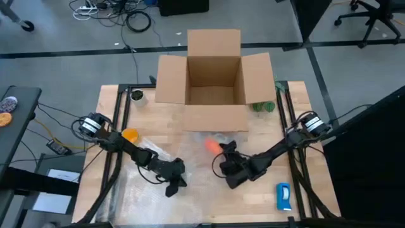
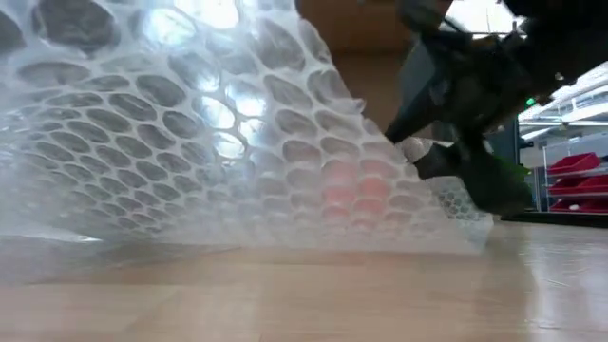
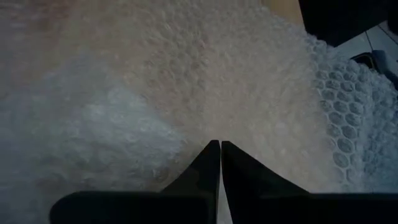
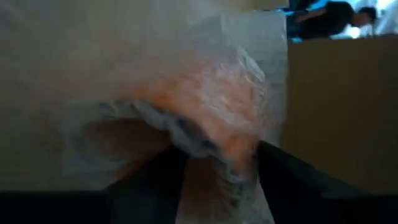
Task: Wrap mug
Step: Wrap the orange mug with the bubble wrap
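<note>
The orange mug (image 1: 212, 145) lies in front of the box, partly under a sheet of clear bubble wrap (image 1: 158, 190) spread over the table's near left. Seen through the wrap, the mug (image 2: 350, 190) is a pink blur in the low view. My right gripper (image 1: 224, 152) is at the mug, its fingers either side of it (image 4: 217, 168). My left gripper (image 1: 173, 183) is over the wrap near the front edge, its fingers shut (image 3: 219, 147). In the low view the wrap (image 2: 190, 123) rises steeply on the left. My left gripper comes from above, and the bubble wrap lies beyond its fingertips; whether it holds an edge, a fold or nothing, I cannot tell. The sheet stands raised on that side, and its lower edge (image 2: 237, 242) rests on the table. My right gripper has the mug's orange body (image 4: 217, 140) between its two fingers (image 4: 166, 168), with a crumpled layer of wrap (image 4: 186, 134) over it. The fingers come at it low, from the table's right.
An open cardboard box (image 1: 215, 76) stands at the back middle. A flat blue-and-white object (image 1: 283, 196) lies at the near right. A small orange thing (image 1: 130, 134) and a small roll (image 1: 136, 96) are at the left, something green (image 1: 262, 106) beside the box.
</note>
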Motion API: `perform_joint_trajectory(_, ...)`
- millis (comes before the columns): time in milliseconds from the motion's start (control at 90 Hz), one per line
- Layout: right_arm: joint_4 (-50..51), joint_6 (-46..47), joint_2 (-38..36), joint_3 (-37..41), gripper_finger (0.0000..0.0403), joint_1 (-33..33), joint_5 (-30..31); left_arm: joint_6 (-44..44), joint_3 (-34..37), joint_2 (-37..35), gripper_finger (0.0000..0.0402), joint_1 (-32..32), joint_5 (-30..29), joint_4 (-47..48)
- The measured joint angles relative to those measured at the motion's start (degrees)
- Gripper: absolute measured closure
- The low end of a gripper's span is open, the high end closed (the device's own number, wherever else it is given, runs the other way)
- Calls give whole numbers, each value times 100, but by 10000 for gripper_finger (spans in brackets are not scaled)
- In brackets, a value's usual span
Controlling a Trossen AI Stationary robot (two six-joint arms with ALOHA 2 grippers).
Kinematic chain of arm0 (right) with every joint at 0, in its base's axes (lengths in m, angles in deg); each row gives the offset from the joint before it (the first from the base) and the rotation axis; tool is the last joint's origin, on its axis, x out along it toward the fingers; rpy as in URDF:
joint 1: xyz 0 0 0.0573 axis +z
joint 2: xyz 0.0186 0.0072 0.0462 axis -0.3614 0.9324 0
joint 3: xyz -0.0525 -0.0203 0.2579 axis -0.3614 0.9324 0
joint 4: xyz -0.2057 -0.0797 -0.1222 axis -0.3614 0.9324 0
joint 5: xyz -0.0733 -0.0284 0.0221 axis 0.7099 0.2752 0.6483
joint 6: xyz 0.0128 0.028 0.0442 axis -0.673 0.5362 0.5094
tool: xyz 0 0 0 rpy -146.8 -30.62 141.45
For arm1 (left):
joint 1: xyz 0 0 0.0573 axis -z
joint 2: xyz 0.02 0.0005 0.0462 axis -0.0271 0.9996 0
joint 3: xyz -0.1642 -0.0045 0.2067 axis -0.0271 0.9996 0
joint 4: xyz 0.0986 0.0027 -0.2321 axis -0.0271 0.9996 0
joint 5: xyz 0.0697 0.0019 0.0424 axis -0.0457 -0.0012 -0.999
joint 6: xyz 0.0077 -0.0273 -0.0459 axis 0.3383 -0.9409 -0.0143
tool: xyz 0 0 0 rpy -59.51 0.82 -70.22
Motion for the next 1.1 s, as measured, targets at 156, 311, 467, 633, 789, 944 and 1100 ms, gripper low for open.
perform_joint_trajectory(156,93,132,-240,2,199,236,-66,3,2,0,402,0,-13,-5)
perform_joint_trajectory(311,95,405,-450,2,183,527,-24,16,2,2,402,0,-44,-4)
perform_joint_trajectory(467,334,1245,-771,2,176,855,357,16,2,4,402,0,-46,2)
perform_joint_trajectory(633,1314,3672,-1270,182,180,935,327,15,2,4,402,0,-46,7)
perform_joint_trajectory(789,1640,5540,-1525,886,180,764,83,16,2,4,402,0,-45,11)
perform_joint_trajectory(944,1642,7176,-1911,1699,177,745,152,16,2,4,402,9,-47,9)
perform_joint_trajectory(1100,1596,7794,-2646,2418,177,738,72,16,2,4,402,9,-47,9)
